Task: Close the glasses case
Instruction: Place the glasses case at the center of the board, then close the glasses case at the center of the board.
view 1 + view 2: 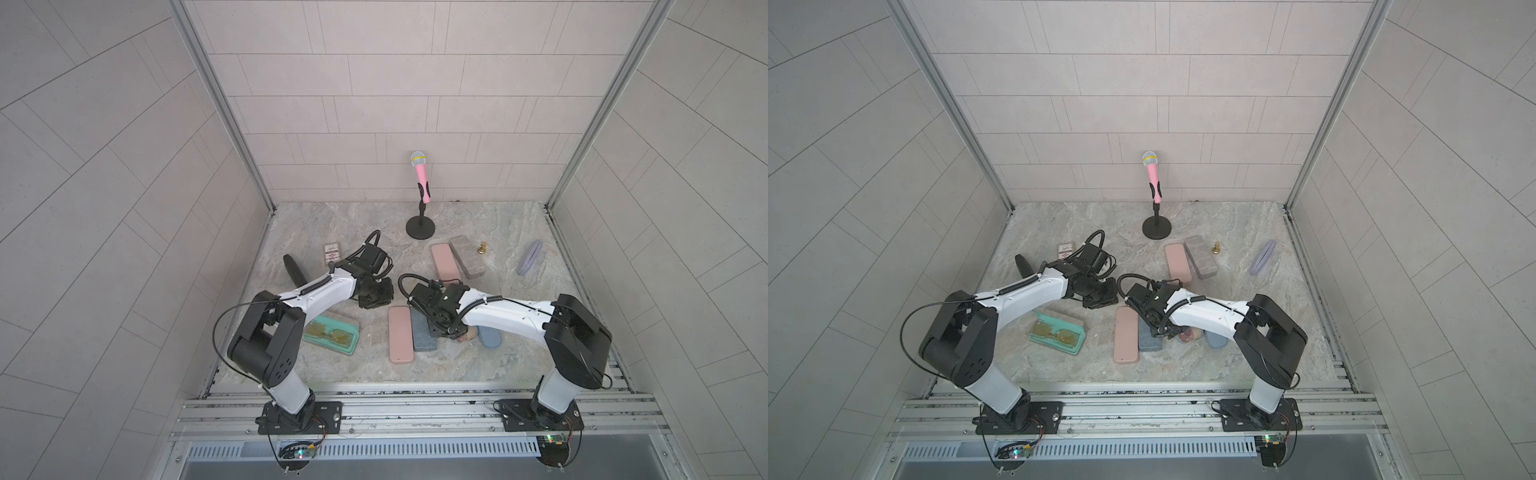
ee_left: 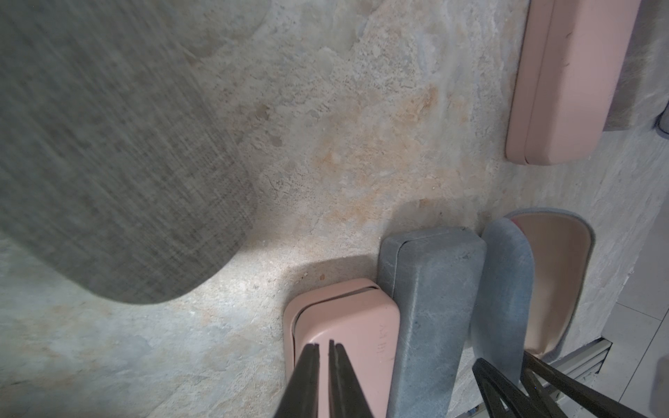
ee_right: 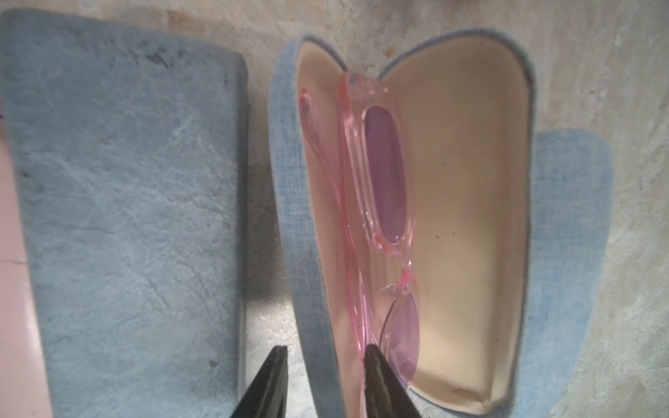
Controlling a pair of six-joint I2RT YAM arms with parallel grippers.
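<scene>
The glasses case (image 3: 300,202) is blue fabric with a beige lining and lies open on the stone table. Pink glasses (image 3: 387,173) rest inside it. My right gripper (image 3: 325,349) is open and straddles the case's raised blue wall, with one fingertip (image 3: 278,353) outside and the other beside the glasses. In both top views the right arm covers most of the case (image 1: 489,337) (image 1: 1217,341). My left gripper (image 2: 324,345) is shut on nothing and hangs over a closed pink case (image 2: 347,325), to the left of the right gripper (image 1: 446,332).
A slate-blue closed case (image 1: 423,337) lies right beside the open one, next to the pink case (image 1: 400,334). A teal case with yellow glasses (image 1: 332,332) sits under the left arm. Further back are a pink case (image 1: 445,262), a grey case (image 1: 467,257), a lavender case (image 1: 530,257) and a microphone stand (image 1: 420,228).
</scene>
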